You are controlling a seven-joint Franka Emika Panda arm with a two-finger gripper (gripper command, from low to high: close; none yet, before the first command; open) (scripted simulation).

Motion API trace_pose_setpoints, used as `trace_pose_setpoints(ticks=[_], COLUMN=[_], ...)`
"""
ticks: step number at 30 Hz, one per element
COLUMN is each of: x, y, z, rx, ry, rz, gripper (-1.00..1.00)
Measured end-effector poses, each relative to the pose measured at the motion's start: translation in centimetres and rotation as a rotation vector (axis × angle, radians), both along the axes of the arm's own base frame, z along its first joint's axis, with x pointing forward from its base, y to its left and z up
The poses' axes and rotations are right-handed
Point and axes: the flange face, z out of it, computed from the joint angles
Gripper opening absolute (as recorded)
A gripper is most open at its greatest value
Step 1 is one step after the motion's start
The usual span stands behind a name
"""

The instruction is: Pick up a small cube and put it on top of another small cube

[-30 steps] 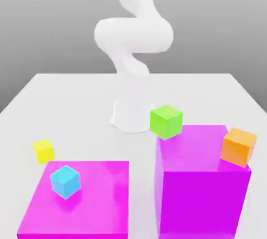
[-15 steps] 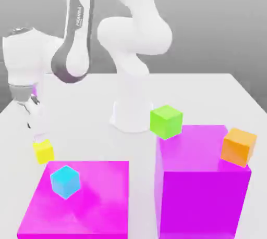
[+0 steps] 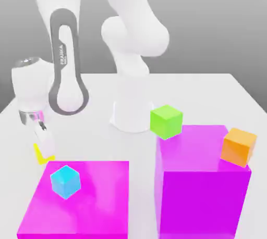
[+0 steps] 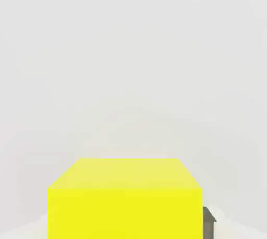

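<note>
Pincer [image 3: 46, 147] closed on smooth yellow cube [image 3: 45, 156], matte

Bright, diffuse light — pale surfaces washed out, backdrop dimmer grey.

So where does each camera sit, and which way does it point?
Exterior view: off the arm, facing its base and looking down over the table, cubes and magenta blocks; arm and gripper show.
Hand view: on the hand, looking past the fingers at the yellow cube; part of a finger shows.
Shared: yellow cube, gripper.
</note>
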Motion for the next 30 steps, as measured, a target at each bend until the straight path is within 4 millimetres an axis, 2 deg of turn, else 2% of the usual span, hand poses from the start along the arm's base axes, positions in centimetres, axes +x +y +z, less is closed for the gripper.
trace_pose_setpoints(ticks=[2, 12, 14, 15, 17, 18, 22, 24, 26, 28, 30], x=[0.1, 0.1, 1.9, 4.6, 11.4, 14.0, 21.9, 24.8, 26.9, 28.1, 28.4], y=[-0.1, -0.2, -0.8, 0.5, 4.7, 6.5, 14.4, 19.4, 24.9, 30.8, 36.8], z=[0.6, 6.5, 7.9, 8.6, 10.5, 11.6, 16.4, 19.0, 21.7, 24.5, 27.3], rx=[-0.002, 0.000, 0.003, 0.004, 0.006, 0.007, 0.011, 0.013, 0.014, 0.014, 0.013], ry=[0.000, -0.002, -0.003, -0.004, -0.006, -0.007, -0.011, -0.012, -0.012, -0.011, -0.009], rz=[0.001, 0.000, 0.030, 0.107, 0.308, 0.383, 0.635, 0.761, 0.886, 1.011, 1.134], gripper=[-1.00, -1.00, -1.00, -1.00, -1.00, -1.00, -1.00, -1.00, -1.00, -1.00, -1.00])
